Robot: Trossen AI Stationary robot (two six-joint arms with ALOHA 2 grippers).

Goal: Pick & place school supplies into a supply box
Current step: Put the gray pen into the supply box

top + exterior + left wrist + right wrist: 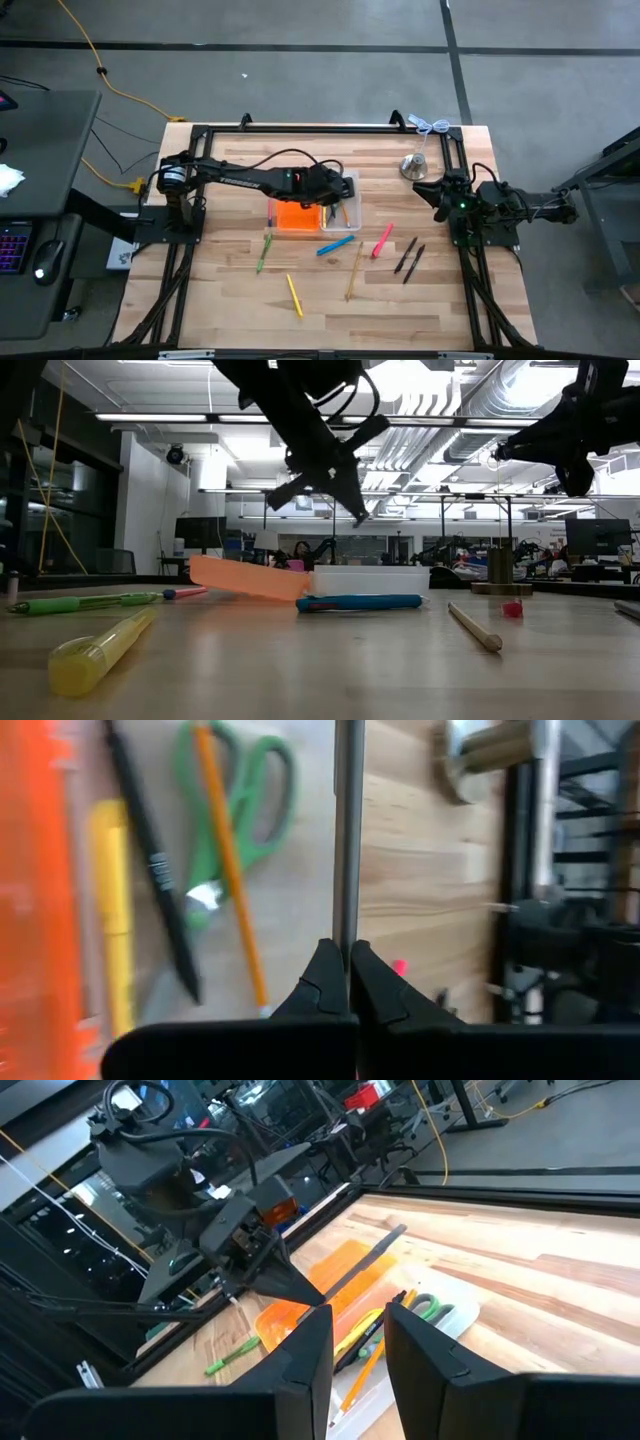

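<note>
— What is the left gripper (347,982) doing?
— Its fingers are pinched on a thin grey pen (348,830), held in the air over the clear half of the box (349,212).
— And the right gripper (358,1342)?
— It waits at the table's right edge, fingers a little apart, holding nothing.

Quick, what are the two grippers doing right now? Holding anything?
Left gripper: shut on a thin grey pen, above the supply box.
Right gripper: open, holding nothing, waiting by the table's right edge.
</note>
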